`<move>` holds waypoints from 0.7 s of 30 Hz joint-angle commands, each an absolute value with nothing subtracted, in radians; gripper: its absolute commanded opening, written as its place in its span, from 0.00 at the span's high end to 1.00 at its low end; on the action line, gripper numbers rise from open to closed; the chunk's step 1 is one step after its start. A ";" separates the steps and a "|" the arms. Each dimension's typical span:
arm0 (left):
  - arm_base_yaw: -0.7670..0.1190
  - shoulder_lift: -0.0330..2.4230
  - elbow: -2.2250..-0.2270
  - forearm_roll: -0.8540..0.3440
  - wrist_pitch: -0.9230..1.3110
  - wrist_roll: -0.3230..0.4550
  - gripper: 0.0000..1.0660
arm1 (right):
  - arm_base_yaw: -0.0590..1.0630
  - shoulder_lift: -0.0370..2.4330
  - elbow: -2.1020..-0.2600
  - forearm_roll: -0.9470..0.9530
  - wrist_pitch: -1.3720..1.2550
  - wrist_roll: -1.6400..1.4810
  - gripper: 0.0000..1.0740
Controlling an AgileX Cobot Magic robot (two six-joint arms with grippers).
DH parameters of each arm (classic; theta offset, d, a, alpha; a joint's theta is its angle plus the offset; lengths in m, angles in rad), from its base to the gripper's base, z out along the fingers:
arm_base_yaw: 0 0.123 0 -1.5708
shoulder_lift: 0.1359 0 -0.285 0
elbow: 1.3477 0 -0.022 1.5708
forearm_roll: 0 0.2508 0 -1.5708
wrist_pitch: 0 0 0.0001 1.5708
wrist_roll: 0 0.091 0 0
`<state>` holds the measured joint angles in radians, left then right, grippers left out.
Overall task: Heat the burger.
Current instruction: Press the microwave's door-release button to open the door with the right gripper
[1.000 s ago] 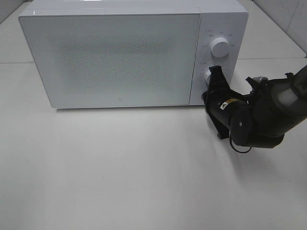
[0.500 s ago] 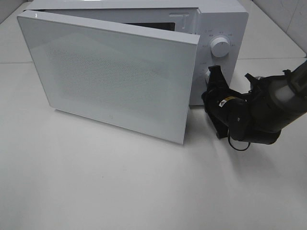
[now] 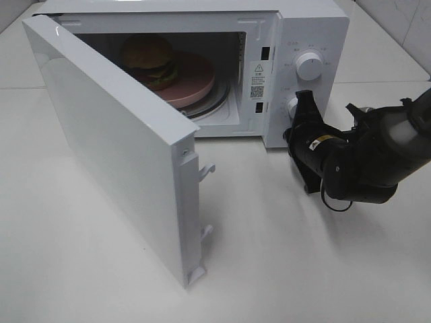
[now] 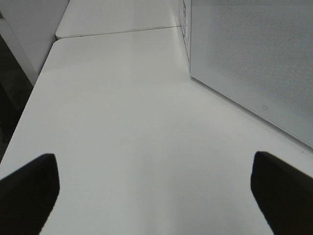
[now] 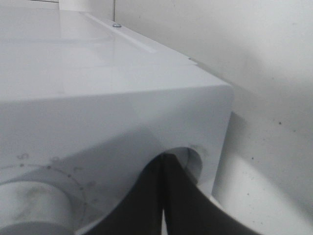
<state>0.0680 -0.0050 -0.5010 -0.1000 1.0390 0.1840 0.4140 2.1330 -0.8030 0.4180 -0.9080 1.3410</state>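
Nearest, the microwave (image 3: pixel 306 27) door (image 3: pixel 114 155) stands wide open, its free edge and latch hooks (image 3: pixel 207 169) jutting out over the tabletop (image 3: pixel 303 269). An arm crossing in front of the microwave could clip the door and strain it. The left fingers (image 4: pixel 29 188), spread wide apart and holding nothing, hover over bare tabletop beside the door's outer face, so a careless swing from there would knock it. The right fingers (image 3: pixel 301 102), pressed together, have their tips at the lower knob (image 3: pixel 291 105) on the microwave's panel; a crooked pull-off might twist it. Deepest inside the microwave, the burger (image 3: pixel 149 59) sits off-centre on the pink dish (image 3: pixel 195 79); with the door open, I judge heating cannot run.
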 commanded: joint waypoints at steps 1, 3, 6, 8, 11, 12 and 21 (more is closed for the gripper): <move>0.068 -0.026 -0.498 -0.106 1.036 0.181 0.05 | 0.410 2.103 -0.821 0.405 -0.990 1.345 1.00; 0.068 -0.026 -0.498 -0.106 1.036 0.181 0.05 | 0.426 2.101 -0.817 0.406 -0.971 1.353 1.00; 0.068 -0.026 -0.498 -0.106 1.036 0.181 0.05 | 0.432 2.094 -0.807 0.407 -0.966 1.357 1.00; 0.068 -0.026 -0.498 -0.106 1.036 0.181 0.05 | 0.437 2.089 -0.793 0.416 -0.961 1.357 1.00; 0.068 -0.026 -0.498 -0.106 1.036 0.181 0.05 | 0.437 2.082 -0.776 0.416 -0.959 1.360 1.00; 0.068 -0.026 -0.498 -0.106 1.036 0.181 0.05 | 0.437 2.082 -0.774 0.412 -0.957 1.361 1.00; 0.068 -0.026 -0.498 -0.106 1.036 0.181 0.05 | 0.437 2.082 -0.739 0.391 -0.951 1.389 1.00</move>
<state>0.0680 -0.0050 -0.5010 -0.1000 1.0390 0.1840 0.4360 2.0990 -0.7380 0.4040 -0.9350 1.3880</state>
